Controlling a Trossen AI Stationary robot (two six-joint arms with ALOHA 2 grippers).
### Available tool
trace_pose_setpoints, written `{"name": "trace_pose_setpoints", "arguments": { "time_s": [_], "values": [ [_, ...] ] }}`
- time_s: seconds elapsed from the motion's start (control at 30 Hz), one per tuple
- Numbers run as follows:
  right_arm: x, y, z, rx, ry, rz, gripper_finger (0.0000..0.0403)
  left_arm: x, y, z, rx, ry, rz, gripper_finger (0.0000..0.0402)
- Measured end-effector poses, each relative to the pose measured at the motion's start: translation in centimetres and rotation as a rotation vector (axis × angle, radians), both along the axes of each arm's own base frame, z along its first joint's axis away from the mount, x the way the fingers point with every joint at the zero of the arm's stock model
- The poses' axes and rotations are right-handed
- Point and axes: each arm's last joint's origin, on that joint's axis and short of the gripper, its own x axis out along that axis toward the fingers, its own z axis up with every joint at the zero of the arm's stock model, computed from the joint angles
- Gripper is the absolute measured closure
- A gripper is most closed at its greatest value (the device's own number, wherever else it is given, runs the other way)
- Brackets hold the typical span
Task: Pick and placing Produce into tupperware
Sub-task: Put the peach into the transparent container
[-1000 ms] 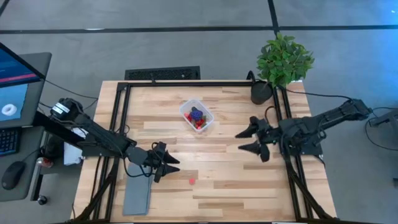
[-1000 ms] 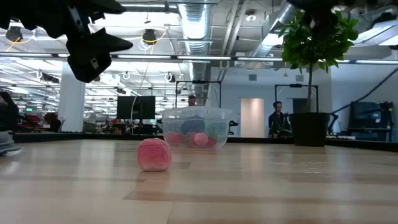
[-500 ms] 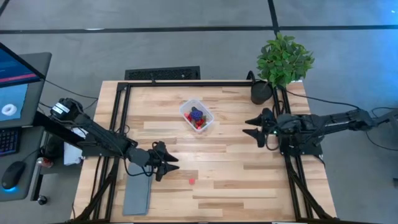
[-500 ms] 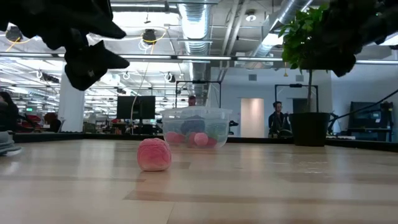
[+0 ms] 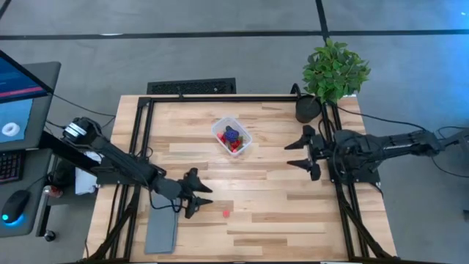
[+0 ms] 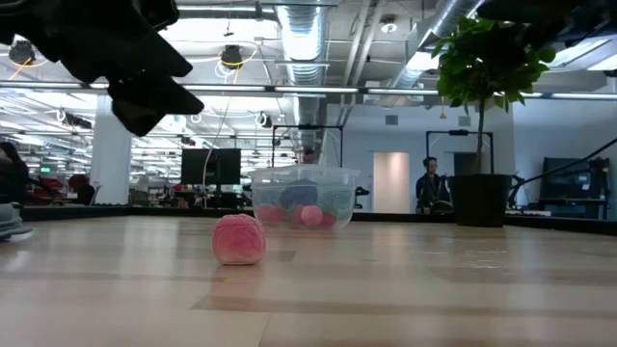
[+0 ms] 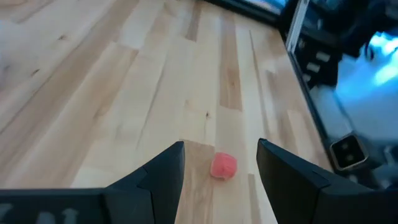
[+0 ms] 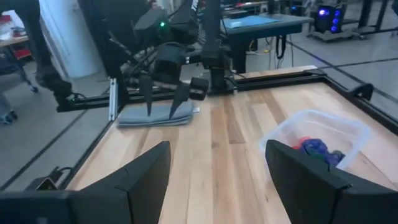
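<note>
Near the front of the bench, your left end effector hangs with its fingers apart and empty, just beside a small pink piece that lies between them in the left wrist view. Farther back, toward the middle, the clear tub already holds red, pink and purple pieces. Your right end effector waits at the right side near the potted plant, fingers spread and holding nothing.
</note>
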Motion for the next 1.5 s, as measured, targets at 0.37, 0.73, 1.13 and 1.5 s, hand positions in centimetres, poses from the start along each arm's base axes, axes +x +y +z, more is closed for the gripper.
{"name": "trace_pose_setpoints", "arguments": {
  "time_s": [0.37, 0.73, 1.13, 1.5],
  "values": [
    [-0.2, -2.4, 0.4, 0.057, -0.095, 0.066, 0.0117, 4.9, -2.9, -1.7, 0.183, 0.090, -0.113, 0.0212],
    [-0.7, -4.0, -3.1, 0.142, -0.188, 0.049, 0.0117, 5.3, -3.2, -1.8, 0.192, 0.126, -0.127, 0.0212],
    [-0.7, -4.0, -3.7, 0.133, -0.201, 0.027, 0.0117, 5.7, -3.6, -1.2, 0.272, 0.167, -0.178, 0.0212],
    [-0.7, -4.0, -3.8, 0.130, -0.198, 0.027, 0.0117, 6.1, -2.7, -1.4, 0.286, 0.191, -0.213, 0.0212]
  ]
}}
